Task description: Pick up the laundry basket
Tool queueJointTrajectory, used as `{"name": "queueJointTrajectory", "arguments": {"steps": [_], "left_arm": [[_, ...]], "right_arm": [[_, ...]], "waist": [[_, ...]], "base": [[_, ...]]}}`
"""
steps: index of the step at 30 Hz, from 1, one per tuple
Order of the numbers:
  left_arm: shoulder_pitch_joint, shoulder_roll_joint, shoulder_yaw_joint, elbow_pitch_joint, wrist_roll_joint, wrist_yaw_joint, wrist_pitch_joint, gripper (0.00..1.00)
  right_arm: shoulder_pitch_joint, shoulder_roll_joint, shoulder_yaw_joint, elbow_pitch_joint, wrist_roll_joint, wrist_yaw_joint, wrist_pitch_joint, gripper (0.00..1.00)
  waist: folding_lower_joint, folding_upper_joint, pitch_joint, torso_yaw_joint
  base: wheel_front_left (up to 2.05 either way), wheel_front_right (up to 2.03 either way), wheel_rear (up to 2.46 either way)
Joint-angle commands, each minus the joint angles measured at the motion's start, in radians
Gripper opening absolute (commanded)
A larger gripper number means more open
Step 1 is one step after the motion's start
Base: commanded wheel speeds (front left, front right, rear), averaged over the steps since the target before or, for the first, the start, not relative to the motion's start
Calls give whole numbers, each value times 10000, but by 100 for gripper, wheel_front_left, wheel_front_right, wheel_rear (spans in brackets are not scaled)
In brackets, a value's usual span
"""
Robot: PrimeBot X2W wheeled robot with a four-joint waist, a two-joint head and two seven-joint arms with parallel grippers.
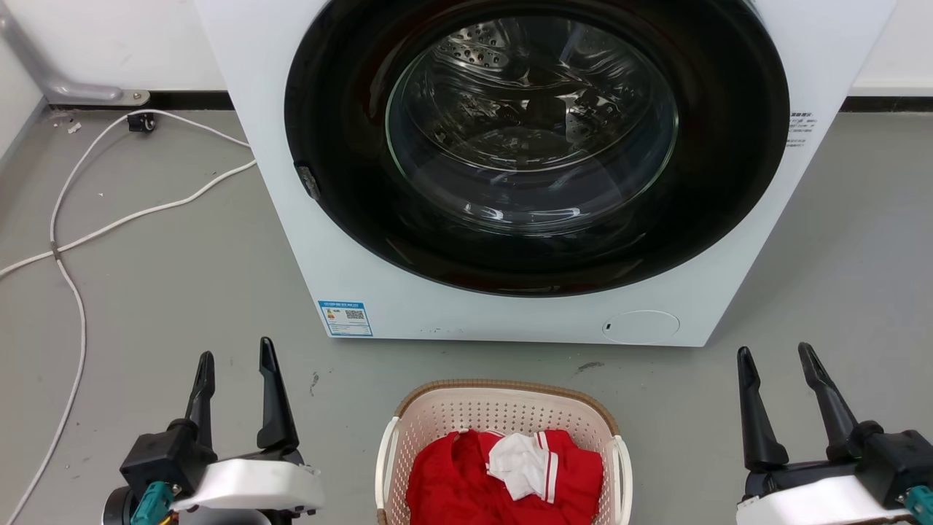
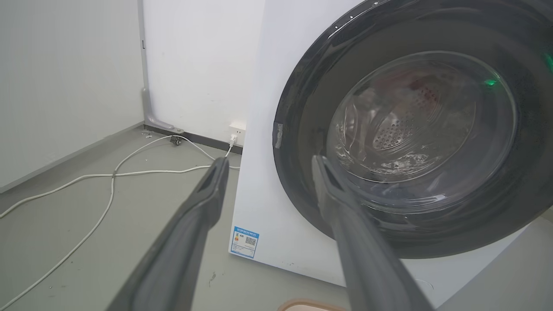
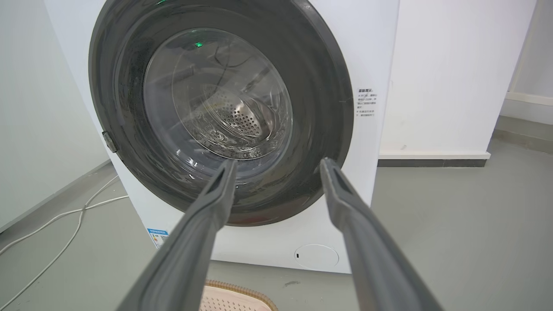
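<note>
- Far left: a white cable [image 1: 73, 240] lies in loose loops across the grey floor [image 1: 182, 292]. In the left wrist view it runs to a wall socket [image 2: 236, 129] beside the washer.
- Near left: the left gripper [image 1: 237, 348] is held above the floor, fingers pointing toward the washer. Its fingers are spread wide and hold nothing. It is well apart from the basket and to the left of it.
- Centre, far: a white front-loading washer [image 1: 291, 219] stands on the floor. Its round door [image 1: 532, 124], with a dark frame, is shut, and the steel drum shows through the glass. A blue label [image 1: 345, 318] sits at the lower left of the front panel and a round cap [image 1: 641, 327] at the lower right.
- Centre, near: the laundry basket [image 1: 503, 394] rests on the floor just in front of the washer, between the two grippers and touched by neither. It has a brown rim, cream perforated walls and a white handle [image 1: 386, 459] on each side. The near end is cut off by the bottom edge of the head view.
- Inside the basket: a red garment [image 1: 452, 481] with a crumpled white cloth [image 1: 521, 463] lying on top of it.
- Near right: the right gripper [image 1: 774, 348] is held above the floor, well apart from the basket. Its fingers are spread wide, hold nothing and point toward the washer.
</note>
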Motion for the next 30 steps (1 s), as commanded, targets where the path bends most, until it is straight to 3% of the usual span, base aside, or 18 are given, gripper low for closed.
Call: {"name": "queueJointTrajectory", "arguments": {"steps": [1, 20, 30], "left_arm": [[20, 17, -1, -103, 208, 30, -90, 100], [210, 16, -88, -146, 1398, 158, -417, 100], [165, 14, -111, 4, 1303, 97, -411, 100]], "right_arm": [[130, -7, 32, -125, -271, -3, -77, 100], [336, -4, 60, -280, -1302, -3, -412, 100], [329, -3, 20, -218, -1196, -3, -412, 100]], "waist": [[0, 0, 7, 0], [0, 0, 78, -21], [0, 0, 100, -28]], "base": [[0, 0, 0], [0, 0, 0], [0, 0, 0]]}}
